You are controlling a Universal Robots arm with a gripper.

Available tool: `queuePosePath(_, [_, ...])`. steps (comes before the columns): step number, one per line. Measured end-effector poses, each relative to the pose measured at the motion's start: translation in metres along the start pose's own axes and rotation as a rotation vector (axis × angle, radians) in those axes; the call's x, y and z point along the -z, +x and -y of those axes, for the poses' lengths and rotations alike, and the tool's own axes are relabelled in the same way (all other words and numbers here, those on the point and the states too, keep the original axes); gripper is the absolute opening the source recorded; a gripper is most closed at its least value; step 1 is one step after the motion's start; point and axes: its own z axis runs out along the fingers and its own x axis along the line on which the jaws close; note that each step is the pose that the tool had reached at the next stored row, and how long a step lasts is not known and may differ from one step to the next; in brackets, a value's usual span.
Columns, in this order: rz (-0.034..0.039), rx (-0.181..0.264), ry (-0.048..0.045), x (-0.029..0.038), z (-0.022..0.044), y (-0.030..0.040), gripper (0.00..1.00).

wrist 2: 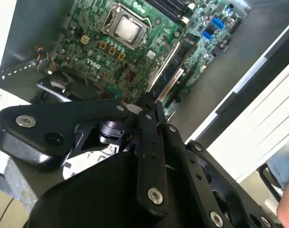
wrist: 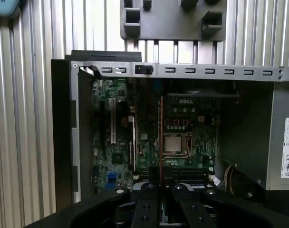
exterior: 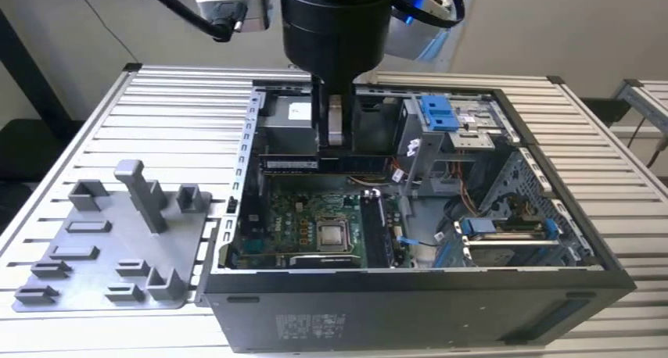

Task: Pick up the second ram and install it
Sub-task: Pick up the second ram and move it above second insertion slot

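My gripper point(exterior: 332, 143) hangs above the open computer case point(exterior: 418, 311), over the rear part of the motherboard. It is shut on the second ram point(exterior: 355, 164), a long dark stick with a white label that lies level under the fingers. In the first wrist view the ram point(wrist: 161, 133) shows edge-on as a thin line running out from the gripper point(wrist: 161, 178). In the second wrist view the ram point(wrist 2: 180, 57) stretches away from the closed fingertips point(wrist 2: 151, 104). The long black memory slots point(exterior: 374, 229) beside the processor socket point(exterior: 334, 234) run crosswise to the stick.
A gray plastic tray point(exterior: 105, 248) with upright posts lies on the slatted table at the exterior view's left, beside the case. Blue drive brackets point(exterior: 439, 112), cables and a metal cage crowd the case's side at the exterior view's right. The case walls ring the motherboard.
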Motion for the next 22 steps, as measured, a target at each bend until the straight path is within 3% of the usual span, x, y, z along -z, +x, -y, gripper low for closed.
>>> queuePosePath(22, [-0.0001, 0.000, -0.0012, -0.0019, 0.0924, -0.0012, 0.14])
